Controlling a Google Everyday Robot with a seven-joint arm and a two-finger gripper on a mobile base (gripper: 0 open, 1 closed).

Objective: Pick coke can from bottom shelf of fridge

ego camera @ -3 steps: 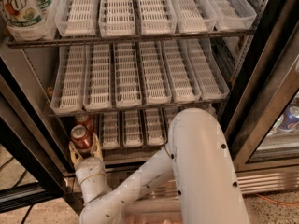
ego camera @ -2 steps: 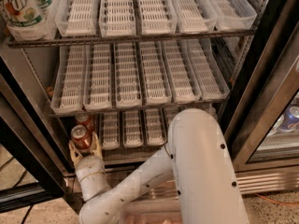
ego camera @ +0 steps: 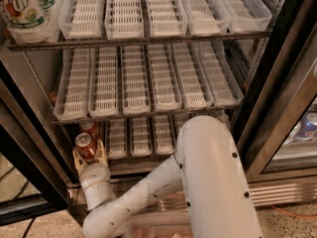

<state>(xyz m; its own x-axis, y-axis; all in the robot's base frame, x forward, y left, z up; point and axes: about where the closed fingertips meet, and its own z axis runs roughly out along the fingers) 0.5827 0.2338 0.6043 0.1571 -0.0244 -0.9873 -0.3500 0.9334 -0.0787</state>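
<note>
The fridge [ego camera: 277, 83] stands open, with tiers of white slotted trays. On the left of its dim bottom shelf [ego camera: 141, 135], a red coke can [ego camera: 85, 146] with a silver top stands upright at the front edge. My gripper [ego camera: 89, 155] reaches in from below. Its tan fingers [ego camera: 102, 152] sit on both sides of the can and are still partly open. A second red can [ego camera: 89, 127] stands just behind it, deeper on the same shelf. My white arm [ego camera: 208, 177] curves across the lower middle of the view.
Large 7UP bottles [ego camera: 22, 6] stand at the top left on the upper tier. The middle tier [ego camera: 148, 83] holds bare white trays. The dark door frame [ego camera: 25, 148] runs close on the left. Another cooler with a can [ego camera: 308, 125] shows at the right.
</note>
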